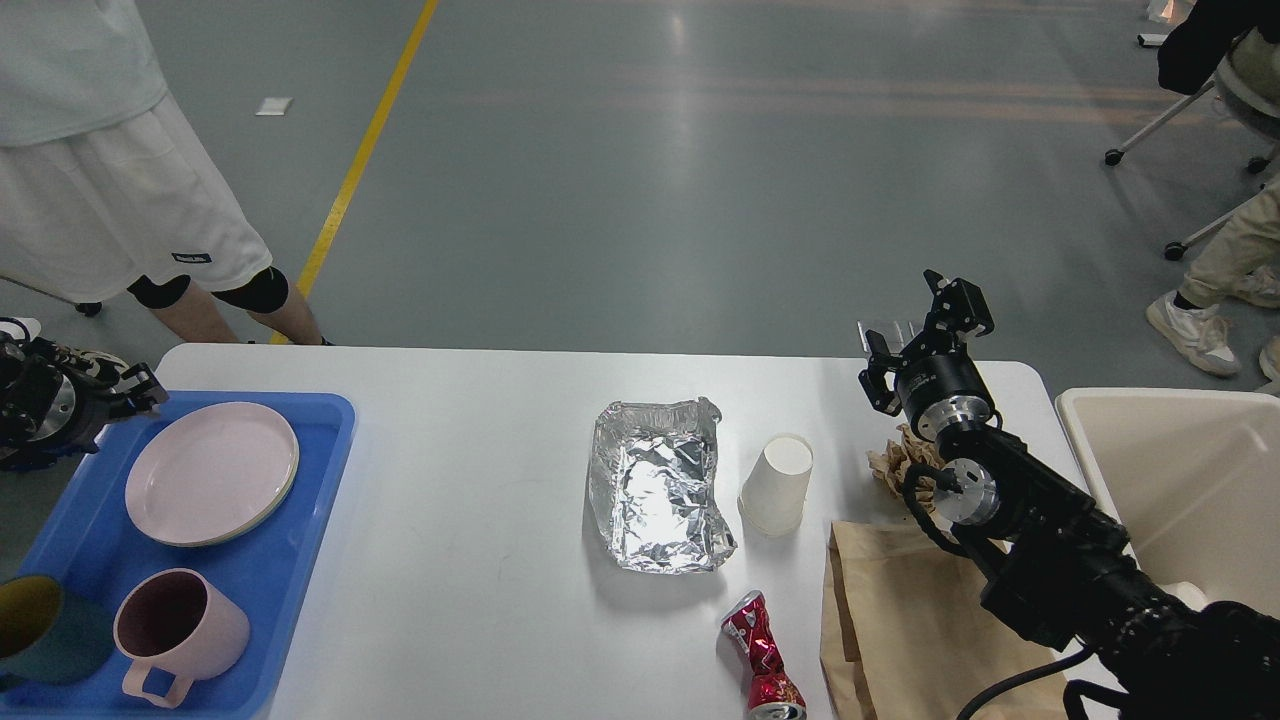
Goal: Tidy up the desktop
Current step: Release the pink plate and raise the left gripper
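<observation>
The white desktop (480, 480) holds a crumpled foil tray (655, 490), an upturned white paper cup (778, 482), a crushed red can (762, 665), a brown paper bag (900, 620) and a crumpled brown paper wad (893, 462). My left gripper (140, 386) is open and empty, just off the far left rim of the pink plate (212, 472). The plate lies flat on a yellow plate in the blue tray (290, 580). My right gripper (915, 320) is open and empty, raised above the table's far right edge behind the paper wad.
A pink mug (175, 625) and a teal mug (40, 630) stand in the tray's near part. A beige bin (1180, 490) stands off the table's right end. A person (120, 180) stands at the far left corner; chairs and seated legs (1220, 260) are at the far right.
</observation>
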### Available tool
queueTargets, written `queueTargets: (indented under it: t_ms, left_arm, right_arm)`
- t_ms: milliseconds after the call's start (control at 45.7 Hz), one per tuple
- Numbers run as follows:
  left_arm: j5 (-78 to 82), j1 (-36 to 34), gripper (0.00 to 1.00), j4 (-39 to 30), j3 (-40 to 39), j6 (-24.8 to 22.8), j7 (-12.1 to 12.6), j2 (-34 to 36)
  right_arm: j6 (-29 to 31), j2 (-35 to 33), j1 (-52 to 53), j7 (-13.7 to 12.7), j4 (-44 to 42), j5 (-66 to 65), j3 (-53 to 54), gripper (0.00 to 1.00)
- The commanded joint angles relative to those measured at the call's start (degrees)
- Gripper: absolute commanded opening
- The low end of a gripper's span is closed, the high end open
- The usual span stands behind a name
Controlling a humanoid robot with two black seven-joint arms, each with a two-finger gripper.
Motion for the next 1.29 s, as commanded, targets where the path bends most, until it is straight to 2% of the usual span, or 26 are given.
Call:
queueTargets:
  t_ms: [0,88,197,350,504,832,1270]
  left_arm:
    - [0.3,0.3,0.96,-0.4,-4.7,2.0,0.2,0.0]
    - [0.3,-0.5,0.97,-0.4,-7.6,-0.9,0.0,0.2]
    - [0.3,-1.6,0.97,-0.5,-9.8,-2.0,0.4,0.0]
    - [0.4,-1.1,0.97,-0.7,-12.8,-2.1,0.2,-0.2]
    - [-0.2,-1.0,0.97,-0.1,-19.3,0.1,-0.8,-0.7]
    - [-0.1,-0.9,0.97,0.0,-49.2,10.0,-0.4,-4.7]
    - [-0.2,5.3,0.97,0.0,-100.6,11.0,-0.6,-5.1]
  right_arm:
    - [0.0,0.0,0.0,0.0,-0.1,0.0,-0.1,1.0]
    - [0.0,0.0,0.0,0.0,0.0,0.0,0.0,1.0]
    - [0.0,0.0,0.0,0.0,0.0,0.0,0.0,1.0]
    - [0.0,0.0,0.0,0.0,0.0,0.0,-0.1,1.0]
    - [0.0,0.0,0.0,0.0,0.0,0.0,0.0,1.0]
    - [0.0,0.0,0.0,0.0,-0.1,0.0,0.0,1.0]
    - [0.0,0.0,0.0,0.0,-0.1,0.0,0.0,1.0]
